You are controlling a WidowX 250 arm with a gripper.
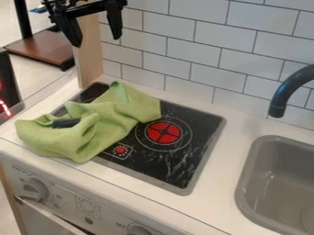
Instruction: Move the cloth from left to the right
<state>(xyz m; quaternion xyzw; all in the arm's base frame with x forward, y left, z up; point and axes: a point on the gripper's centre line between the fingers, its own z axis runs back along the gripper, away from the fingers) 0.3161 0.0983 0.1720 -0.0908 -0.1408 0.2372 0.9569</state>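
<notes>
The black two-finger end effector point(96, 42) hangs at the upper left, above the work surface, its fingers spread apart. The crumpled light-green fabric cloth point(122, 108) lies over the left part of the black stovetop point(184, 160) with red-marked burners, spilling onto the white desk point(222, 160), well apart from the grey sink point(245, 183).

It's bright here, and the light is soft. The white counter point(213, 186) and wall tiles point(233, 62) look evenly lit. Soft shadows sit in the green cloth's point(126, 103) folds. Little red lights point(5, 108) glow at the left edge.
</notes>
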